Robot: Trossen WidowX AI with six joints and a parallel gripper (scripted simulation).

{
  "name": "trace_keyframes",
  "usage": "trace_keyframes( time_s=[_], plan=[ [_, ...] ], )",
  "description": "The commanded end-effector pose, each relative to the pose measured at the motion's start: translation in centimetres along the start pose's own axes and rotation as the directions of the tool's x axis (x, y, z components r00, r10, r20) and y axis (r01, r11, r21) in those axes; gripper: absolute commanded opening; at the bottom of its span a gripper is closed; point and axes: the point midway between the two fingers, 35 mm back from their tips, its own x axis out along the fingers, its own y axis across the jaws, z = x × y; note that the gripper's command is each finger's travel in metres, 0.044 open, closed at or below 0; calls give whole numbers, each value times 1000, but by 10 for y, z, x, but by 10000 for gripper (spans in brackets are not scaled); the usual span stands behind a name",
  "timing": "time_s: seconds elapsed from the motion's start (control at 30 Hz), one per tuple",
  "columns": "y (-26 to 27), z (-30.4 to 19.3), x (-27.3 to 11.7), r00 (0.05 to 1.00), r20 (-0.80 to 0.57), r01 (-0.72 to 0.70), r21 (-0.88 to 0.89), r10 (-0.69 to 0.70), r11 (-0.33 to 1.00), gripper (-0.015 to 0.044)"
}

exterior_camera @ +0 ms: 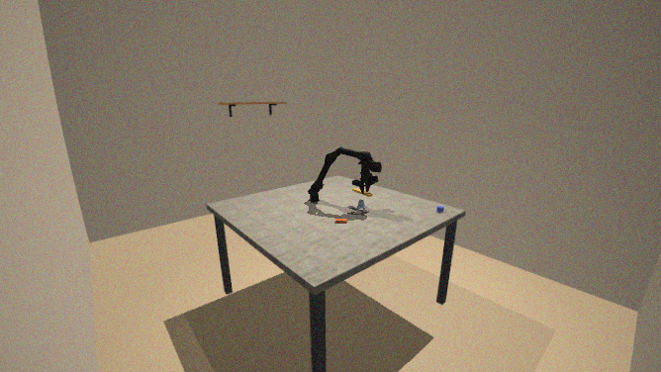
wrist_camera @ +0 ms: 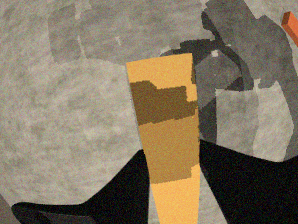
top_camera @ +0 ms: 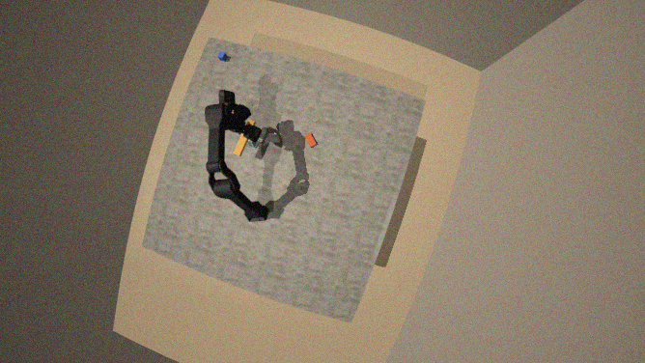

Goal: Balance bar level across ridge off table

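A yellow-orange bar (top_camera: 239,146) (exterior_camera: 356,190) (wrist_camera: 162,74) is held above the table, clear of its surface. My gripper (exterior_camera: 365,192) (wrist_camera: 170,151) is shut on the bar, with one finger on each long side. The small blue-grey ridge (top_camera: 253,144) (exterior_camera: 361,204) stands on the table below the bar. There is a gap between the ridge and the bar in the exterior view. In the top view the ridge shows just beside the bar, partly covered by the gripper. The ridge is not visible in the wrist view.
An orange-red block (top_camera: 311,140) (exterior_camera: 340,221) (wrist_camera: 291,26) lies on the table (top_camera: 309,251) (exterior_camera: 277,232) to one side of the ridge. A small blue cube (top_camera: 222,56) (exterior_camera: 439,209) sits near a table corner. The arm's shadow falls around the ridge.
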Motion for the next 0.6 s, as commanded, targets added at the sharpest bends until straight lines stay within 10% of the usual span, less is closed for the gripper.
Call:
trace_keyframes(
  time_s=[0.0,0.57],
  plan=[
    [-1,0,8,1000,0,7,11,-7,1000,0],
    [-5,-1,34,1000,0,7,14,-7,1000,0]
  ],
)
